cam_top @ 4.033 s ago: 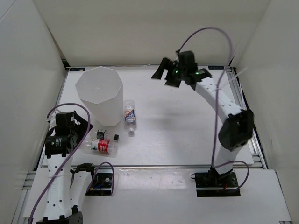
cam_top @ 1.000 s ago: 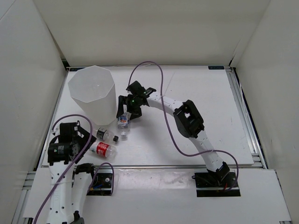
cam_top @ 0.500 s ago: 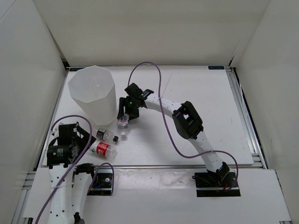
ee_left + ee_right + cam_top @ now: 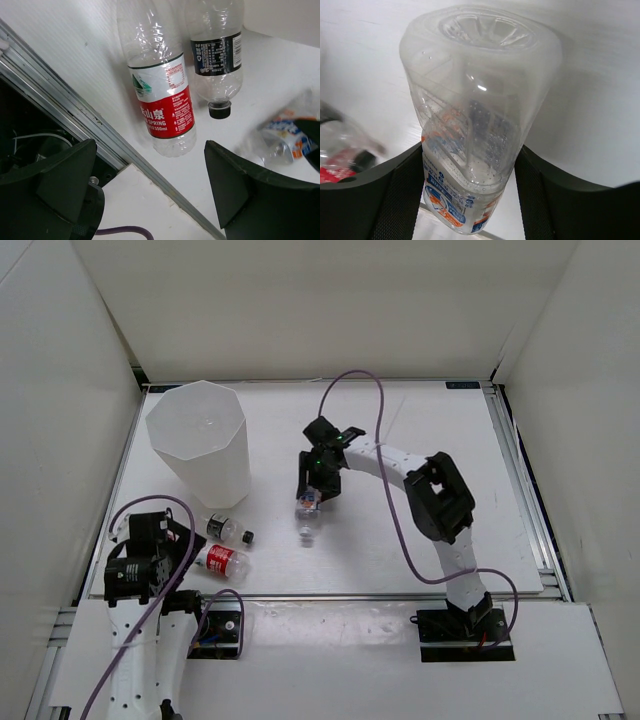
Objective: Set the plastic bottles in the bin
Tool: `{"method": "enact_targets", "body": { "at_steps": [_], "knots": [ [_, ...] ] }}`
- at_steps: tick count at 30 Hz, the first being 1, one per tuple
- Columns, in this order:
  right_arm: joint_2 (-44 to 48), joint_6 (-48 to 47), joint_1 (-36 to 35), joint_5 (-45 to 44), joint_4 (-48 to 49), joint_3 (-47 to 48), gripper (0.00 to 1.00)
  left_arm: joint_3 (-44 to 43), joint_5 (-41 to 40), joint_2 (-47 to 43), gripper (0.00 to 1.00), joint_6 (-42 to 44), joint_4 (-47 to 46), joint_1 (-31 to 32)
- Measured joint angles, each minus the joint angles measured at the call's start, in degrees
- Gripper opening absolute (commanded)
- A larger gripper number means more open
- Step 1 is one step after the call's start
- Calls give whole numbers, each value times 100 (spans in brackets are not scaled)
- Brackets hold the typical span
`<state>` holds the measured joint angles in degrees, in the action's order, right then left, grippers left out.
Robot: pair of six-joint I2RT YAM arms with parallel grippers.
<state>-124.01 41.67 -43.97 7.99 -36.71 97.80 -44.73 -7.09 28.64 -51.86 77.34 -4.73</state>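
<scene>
Right gripper (image 4: 470,167): pinching the blue-white label bottle (image 4: 480,100) from both sides.
Blue-white label bottle: centre of the overhead frame.
Left gripper (image 4: 150,160): spread wide, holding nothing, lower left.
Red-label bottle (image 4: 162,107): lying on the table (image 4: 420,430), just beyond the left gripper.
Black-capped bottle (image 4: 217,50): lying beside the red-label bottle.
Bin (image 4: 200,440): upright, upper left.
</scene>
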Motion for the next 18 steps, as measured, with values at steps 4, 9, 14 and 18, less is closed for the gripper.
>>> {"method": "enact_targets", "body": {
  "at_steps": [4, 9, 14, 18],
  "knots": [
    [560, -236, 236, -339, -455, -481, 0, 111, 7, 7, 99, -190, -22, 0],
    [1226, -306, 240, -411, -702, -192, 0, 52, -116, -17, 99, -337, -203, 0],
    [1554, -181, 177, -136, -341, 1429, 0, -24, -125, -162, 100, -376, -442, 0],
    [1375, -81, 13, -59, 332, 3091, 0, -26, -98, -103, 100, -363, -433, 0]
  ]
}}
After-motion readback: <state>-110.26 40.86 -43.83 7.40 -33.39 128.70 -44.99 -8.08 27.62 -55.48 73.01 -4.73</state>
